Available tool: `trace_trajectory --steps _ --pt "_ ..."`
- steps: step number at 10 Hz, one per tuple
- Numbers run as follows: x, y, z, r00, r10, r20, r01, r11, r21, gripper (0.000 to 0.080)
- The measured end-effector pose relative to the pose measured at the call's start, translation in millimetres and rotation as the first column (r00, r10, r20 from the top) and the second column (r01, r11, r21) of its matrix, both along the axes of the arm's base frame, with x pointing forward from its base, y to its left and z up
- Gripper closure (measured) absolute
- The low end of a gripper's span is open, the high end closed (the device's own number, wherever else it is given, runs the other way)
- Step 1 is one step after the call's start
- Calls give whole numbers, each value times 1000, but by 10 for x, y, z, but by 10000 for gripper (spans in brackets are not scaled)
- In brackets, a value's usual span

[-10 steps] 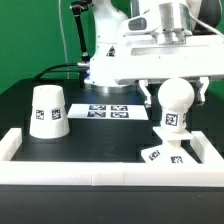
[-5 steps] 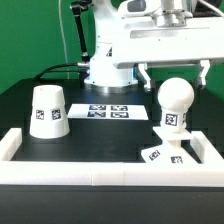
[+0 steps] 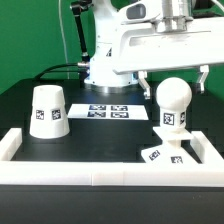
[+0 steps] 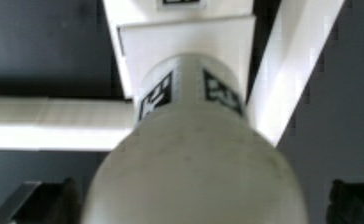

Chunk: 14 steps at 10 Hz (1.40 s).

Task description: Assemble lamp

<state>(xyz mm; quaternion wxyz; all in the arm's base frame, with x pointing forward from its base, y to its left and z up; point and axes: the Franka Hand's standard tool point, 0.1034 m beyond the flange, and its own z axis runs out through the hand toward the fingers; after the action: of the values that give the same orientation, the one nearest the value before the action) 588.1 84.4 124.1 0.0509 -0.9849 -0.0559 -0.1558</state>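
The ball-shaped white bulb (image 3: 172,100) stands upright on the flat square base (image 3: 165,153) at the exterior view's right, inside the rail. My gripper (image 3: 176,82) is open just above it. One finger is on each side of the bulb's top, and neither touches it. The wrist view looks straight down on the bulb (image 4: 197,150) and the base (image 4: 188,40), with the dark fingertips (image 4: 46,200) well apart at the picture's edges. The truncated-cone shade (image 3: 47,110) stands alone at the exterior view's left.
The marker board (image 3: 108,111) lies flat between the shade and the bulb. A long white border rail (image 3: 100,171) runs along the front and up both sides of the black table. The arm's base (image 3: 105,70) stands behind the marker board.
My gripper has risen slightly, its open fingers still beside the bulb. The bulb has turned and shifted slightly left; the base and shade have not moved.
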Motion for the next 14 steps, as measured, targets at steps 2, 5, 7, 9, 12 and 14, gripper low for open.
trace_trajectory --steps 2,5,7,9,12,14 --pt "-3 32 -27 993 23 -112 -22 1000 11 100" --pt "15 44 -70 968 51 -245 -47 999 19 100" --pt "11 34 -111 971 49 -235 -47 999 15 100" --pt "12 52 -109 971 52 -234 -50 999 15 100" --pt "12 51 -110 971 42 -235 -39 999 16 223" --pt "13 46 -111 971 28 -237 -25 1000 17 223"
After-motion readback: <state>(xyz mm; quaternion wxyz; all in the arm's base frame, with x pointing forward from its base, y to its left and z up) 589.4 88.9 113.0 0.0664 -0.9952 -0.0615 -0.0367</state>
